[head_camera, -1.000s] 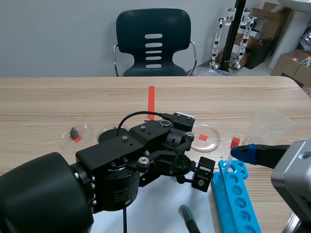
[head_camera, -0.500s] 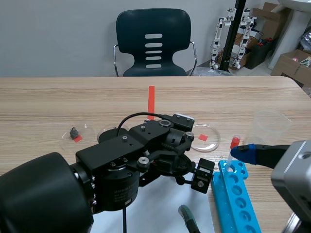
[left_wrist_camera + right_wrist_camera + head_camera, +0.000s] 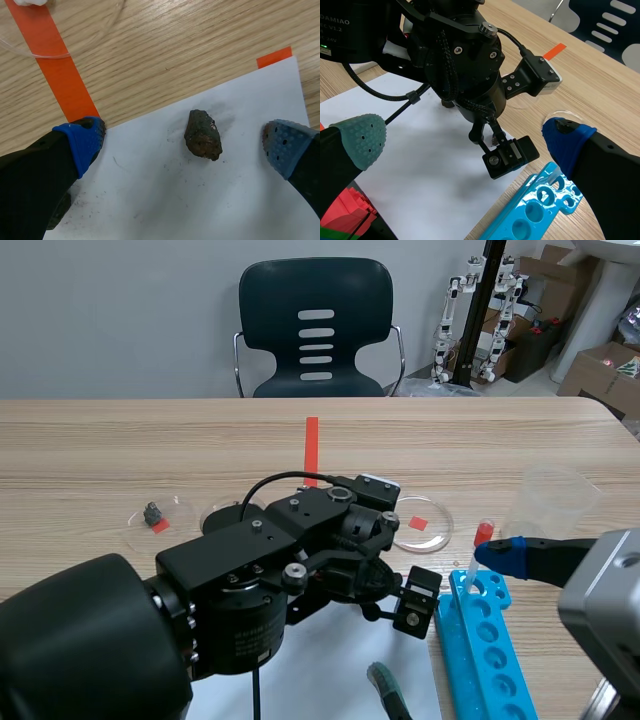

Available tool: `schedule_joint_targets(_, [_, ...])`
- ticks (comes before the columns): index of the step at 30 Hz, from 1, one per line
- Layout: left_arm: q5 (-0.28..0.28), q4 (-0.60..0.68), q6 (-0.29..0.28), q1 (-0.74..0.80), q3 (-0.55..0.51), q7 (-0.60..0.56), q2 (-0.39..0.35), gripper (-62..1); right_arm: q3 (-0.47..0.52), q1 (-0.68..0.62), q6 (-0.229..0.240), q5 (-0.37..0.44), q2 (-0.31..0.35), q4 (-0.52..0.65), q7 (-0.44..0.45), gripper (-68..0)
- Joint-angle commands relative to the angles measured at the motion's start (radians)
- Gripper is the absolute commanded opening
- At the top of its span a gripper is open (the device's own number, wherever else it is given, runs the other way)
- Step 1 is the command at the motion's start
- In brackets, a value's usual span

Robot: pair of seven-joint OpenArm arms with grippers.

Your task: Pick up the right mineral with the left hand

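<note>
Left gripper (image 3: 183, 145): released, straddling the mineral (image 3: 202, 135) on paper (image 3: 165, 200). Centre first (it sits slightly off-middle), lower straight, then clench gently.

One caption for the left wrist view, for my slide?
Open left pincer straddles a dark mineral lying on white paper.

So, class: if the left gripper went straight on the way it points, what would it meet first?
Probably the dark mineral on the white paper, lying between the left gripper's open fingers; depth is unclear.

Rough, matt mineral (image 3: 202, 134) on smudged white paper (image 3: 210, 200), over seemingly laminated wood-grain table (image 3: 175, 50)
</note>
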Motion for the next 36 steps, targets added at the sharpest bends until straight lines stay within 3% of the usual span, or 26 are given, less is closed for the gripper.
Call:
schedule_joint_targets(1, [-0.002,0.014,0.002,-0.011,-0.005,0.001,0.011,1.4,0.006,0.001,0.0,0.007,-0.003,0.02,0.015,0.4])
schedule_joint_targets(17, [-0.003,0.014,-0.003,-0.011,-0.005,-0.005,0.011,1.4,0.006,0.001,0.0,0.007,-0.003,0.02,0.015,0.4])
schedule_joint_targets(18, [-0.003,0.014,-0.003,-0.011,-0.005,-0.006,0.012,0.5,0.006,0.001,0.0,0.007,-0.003,0.02,0.015,0.4])
schedule_joint_targets(19, [-0.003,0.014,-0.002,-0.011,-0.005,-0.007,0.015,-8.9,0.006,0.001,0.0,0.007,-0.003,0.02,0.015,0.4])
schedule_joint_targets(21, [-0.001,0.014,-0.002,-0.011,-0.005,-0.007,0.02,-17.5,0.006,0.001,0.0,0.007,-0.003,0.02,0.015,0.4])
schedule_joint_targets(28, [0.002,0.014,-0.002,-0.011,-0.005,-0.008,0.022,-18.0,0.006,0.001,0.0,0.007,-0.003,0.02,0.015,0.4])
schedule_joint_targets(32, [0.001,0.013,-0.002,-0.011,-0.005,-0.006,0.022,-27.5,0.006,0.001,0.0,0.007,-0.003,0.02,0.015,0.4])
schedule_joint_targets(36, [0.001,0.012,-0.002,-0.011,-0.005,0.004,0.022,-28.7,0.006,0.001,0.0,0.007,-0.003,0.02,0.015,0.4])
